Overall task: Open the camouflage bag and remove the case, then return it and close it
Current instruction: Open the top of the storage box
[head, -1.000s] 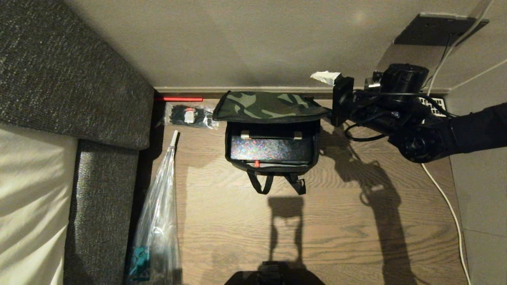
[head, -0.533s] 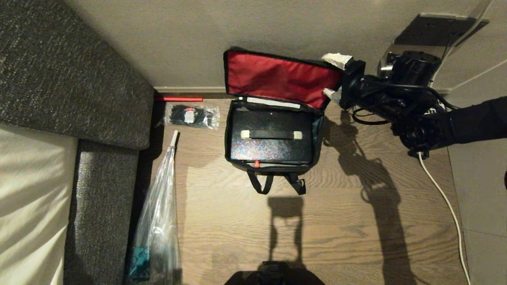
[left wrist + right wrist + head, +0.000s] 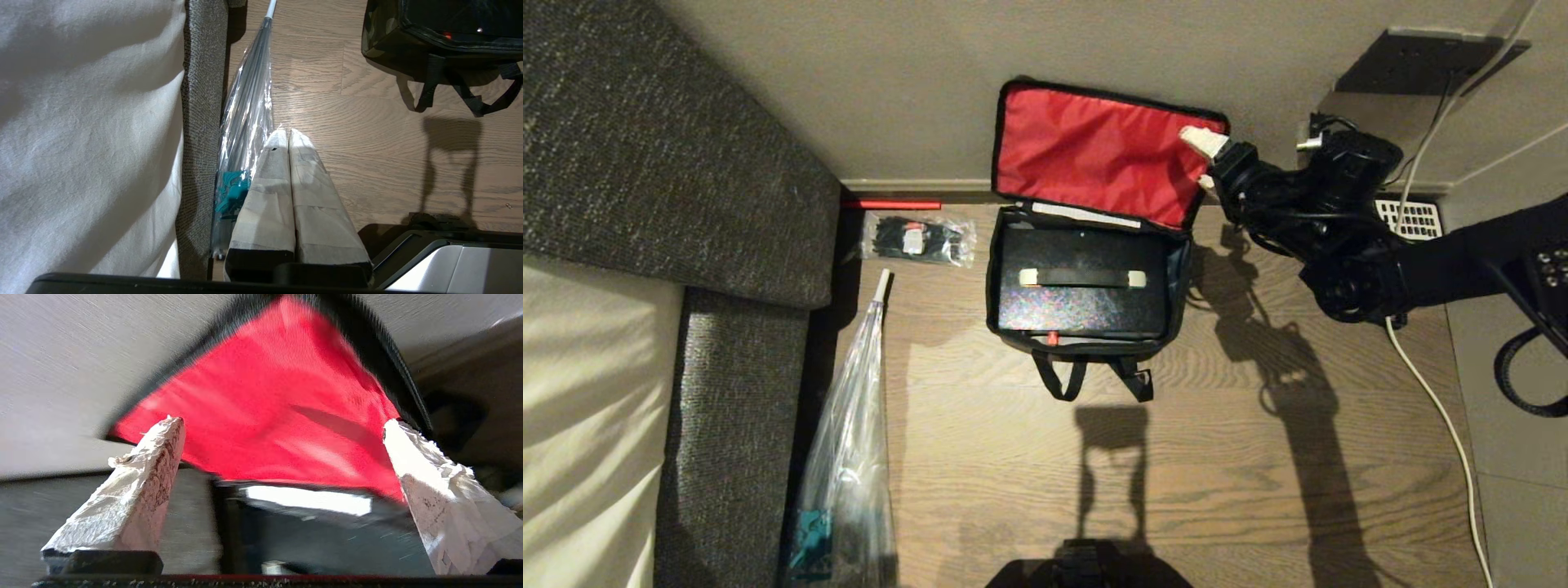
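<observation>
At the upper centre of the head view, the camouflage bag is seen on the wooden floor, its red-lined lid thrown back against the wall. The case is lodged inside the bag. The right gripper is held at the lid's right edge, fingers spread wide, nothing clasped. The left gripper is parked lower left, fingers pressed together.
</observation>
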Controlling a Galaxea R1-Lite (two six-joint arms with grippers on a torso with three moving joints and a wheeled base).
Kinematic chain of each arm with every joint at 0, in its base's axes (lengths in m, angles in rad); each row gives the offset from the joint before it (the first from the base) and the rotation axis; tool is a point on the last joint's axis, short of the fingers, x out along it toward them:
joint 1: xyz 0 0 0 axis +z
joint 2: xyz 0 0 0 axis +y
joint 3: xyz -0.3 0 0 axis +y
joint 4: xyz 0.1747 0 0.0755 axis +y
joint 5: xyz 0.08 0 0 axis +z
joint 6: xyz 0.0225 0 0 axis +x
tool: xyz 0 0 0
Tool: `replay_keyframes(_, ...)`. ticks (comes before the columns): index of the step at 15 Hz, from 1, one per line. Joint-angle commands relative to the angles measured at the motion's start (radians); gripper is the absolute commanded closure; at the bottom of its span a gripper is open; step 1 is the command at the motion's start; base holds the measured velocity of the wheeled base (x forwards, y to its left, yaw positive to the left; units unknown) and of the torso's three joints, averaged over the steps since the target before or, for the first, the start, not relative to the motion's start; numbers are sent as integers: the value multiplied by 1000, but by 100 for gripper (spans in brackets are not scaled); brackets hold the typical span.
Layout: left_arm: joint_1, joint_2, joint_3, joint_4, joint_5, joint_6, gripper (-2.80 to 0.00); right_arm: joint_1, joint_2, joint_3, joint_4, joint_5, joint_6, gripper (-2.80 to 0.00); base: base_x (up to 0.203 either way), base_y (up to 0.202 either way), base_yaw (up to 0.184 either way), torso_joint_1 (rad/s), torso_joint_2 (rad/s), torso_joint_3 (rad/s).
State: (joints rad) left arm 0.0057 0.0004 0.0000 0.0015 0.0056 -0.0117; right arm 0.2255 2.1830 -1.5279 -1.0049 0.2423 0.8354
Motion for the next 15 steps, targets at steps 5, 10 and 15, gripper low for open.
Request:
replay_keyframes(5, -1, -2, 3, 0, 1, -1, 0, 6, 114, -25, -118, -35, -138, -280, 0, 0, 0, 0, 0, 0)
replay_keyframes(10, 0, -2, 3, 0, 1, -1, 0, 12, -1, 60, -111, -36, -153, -280, 0, 0, 0, 0, 0, 0)
replay_keyframes(15, 0, -2, 2, 0, 1, -1, 0, 10, -282, 367, -16, -8, -198, -280, 0, 0, 0, 0, 0, 0)
